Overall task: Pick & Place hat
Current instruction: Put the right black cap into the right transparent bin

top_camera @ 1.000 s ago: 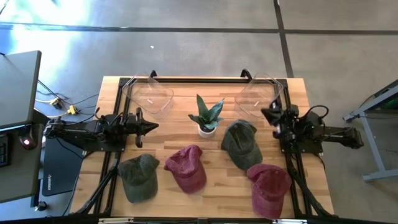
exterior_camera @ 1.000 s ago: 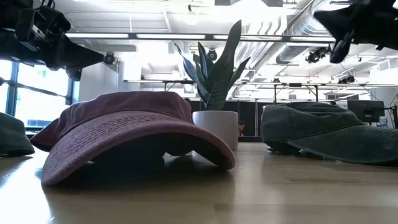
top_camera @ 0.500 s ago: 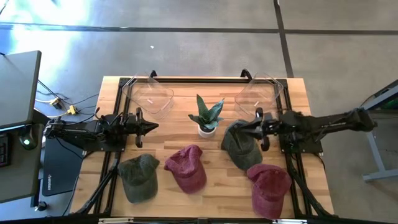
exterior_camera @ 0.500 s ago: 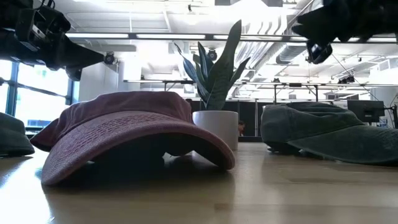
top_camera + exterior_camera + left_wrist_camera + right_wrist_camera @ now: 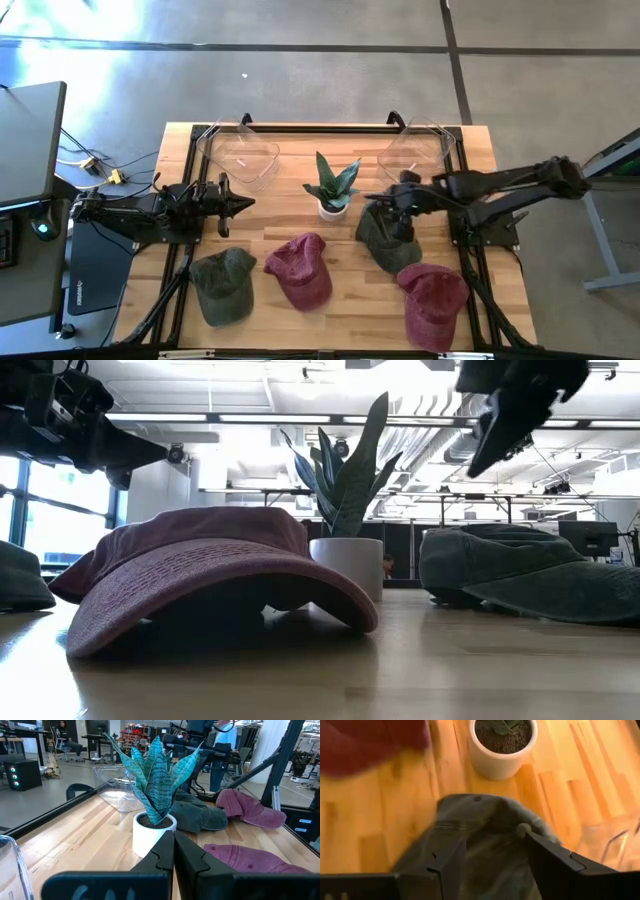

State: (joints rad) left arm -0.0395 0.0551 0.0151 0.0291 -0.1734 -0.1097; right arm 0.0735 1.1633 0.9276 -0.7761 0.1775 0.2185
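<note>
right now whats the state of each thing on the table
right hand: open, above the green hat by the plant
left hand: shut, empty
green hat by the plant: on table, not gripped
other green hat: on table
two red hats: on table
two clear bins: empty
plant: upright

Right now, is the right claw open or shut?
Open: the right claw has its dark fingers spread apart above the dark green cloth cap.

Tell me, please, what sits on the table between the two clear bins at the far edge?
In the high view, only the potted plant sits roughly between the left bin and the right bin, slightly nearer the hats; otherwise bare wood.
</note>
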